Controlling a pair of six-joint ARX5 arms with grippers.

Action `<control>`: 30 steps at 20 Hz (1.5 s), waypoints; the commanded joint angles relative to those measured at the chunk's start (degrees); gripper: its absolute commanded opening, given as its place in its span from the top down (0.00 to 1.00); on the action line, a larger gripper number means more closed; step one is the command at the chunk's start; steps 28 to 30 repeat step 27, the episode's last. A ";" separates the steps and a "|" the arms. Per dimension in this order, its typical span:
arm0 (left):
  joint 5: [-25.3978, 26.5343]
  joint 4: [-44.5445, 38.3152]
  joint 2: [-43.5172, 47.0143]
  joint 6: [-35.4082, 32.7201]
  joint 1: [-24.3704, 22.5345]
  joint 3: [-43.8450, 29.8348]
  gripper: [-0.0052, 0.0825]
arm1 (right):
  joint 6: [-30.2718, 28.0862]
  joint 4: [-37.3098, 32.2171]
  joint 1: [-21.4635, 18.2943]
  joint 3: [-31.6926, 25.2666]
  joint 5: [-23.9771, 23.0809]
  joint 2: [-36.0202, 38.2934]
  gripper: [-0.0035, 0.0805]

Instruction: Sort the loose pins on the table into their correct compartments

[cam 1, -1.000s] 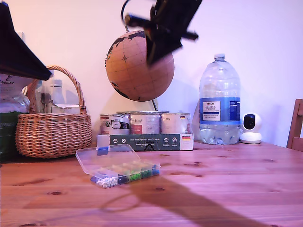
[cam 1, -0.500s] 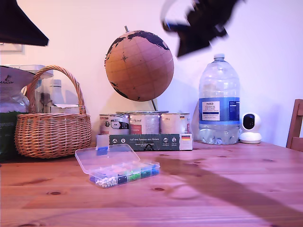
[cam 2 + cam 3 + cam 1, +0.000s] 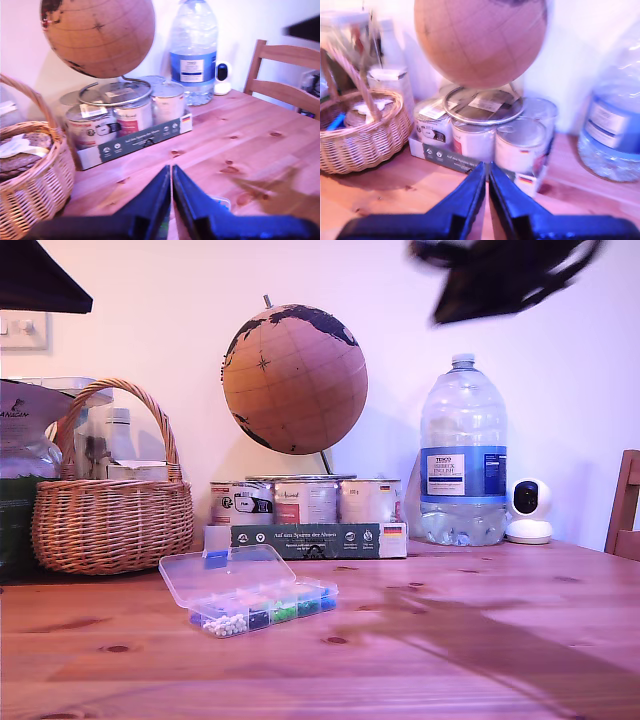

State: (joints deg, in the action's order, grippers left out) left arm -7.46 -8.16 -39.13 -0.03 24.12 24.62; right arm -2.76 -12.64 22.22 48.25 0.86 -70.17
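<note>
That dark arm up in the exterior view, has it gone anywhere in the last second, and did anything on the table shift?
The dark blurred arm swung from in front of the globe toward the exterior view's right, now above the water bottle; its shadow followed across the table. Nothing was picked up or released. The clear box, basket and tins stayed put.

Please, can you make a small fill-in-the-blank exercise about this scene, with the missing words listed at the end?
1. The lid of the clear organiser box is ____.
2. In the exterior view, the wicker basket stands to the ____ of the globe.
3. The cap of the big water bottle is ____ in colour.
4. The fingers of my first end effector are ____ together.

Missing words: open; left; white; shut
</note>
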 commanded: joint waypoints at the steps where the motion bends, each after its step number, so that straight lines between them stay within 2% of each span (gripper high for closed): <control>1: -0.31 -0.74 -0.31 0.02 -0.13 -0.63 0.97 | 1.31 -0.39 0.33 -4.90 -0.42 3.02 0.97; 4: -1.92 -0.87 -0.31 0.07 -0.11 -0.63 0.97 | 1.44 0.46 0.92 -10.58 -0.37 11.54 0.97; 7: -3.69 -0.81 -0.31 2.29 -0.04 -0.63 0.97 | 1.44 4.59 2.95 -13.46 -0.37 18.69 0.97; 11: -4.24 1.49 -0.24 2.67 0.07 -0.61 0.97 | 1.44 16.26 6.47 -13.73 -0.37 26.69 0.97; 14: -4.22 5.11 -0.24 3.04 0.04 -0.61 0.97 | 1.46 26.56 7.52 -13.70 0.04 30.86 0.97; 17: -4.09 9.38 -0.24 3.04 0.04 -0.61 0.97 | 1.40 32.30 7.50 -13.70 0.00 31.87 0.97; 22: -4.09 15.50 -0.24 3.04 0.04 -0.61 0.97 | 1.40 37.83 7.50 -13.70 0.02 31.82 0.97; 30: -4.11 19.39 -0.24 3.04 0.04 -0.61 0.97 | 1.40 40.68 7.50 -13.70 0.02 31.82 0.97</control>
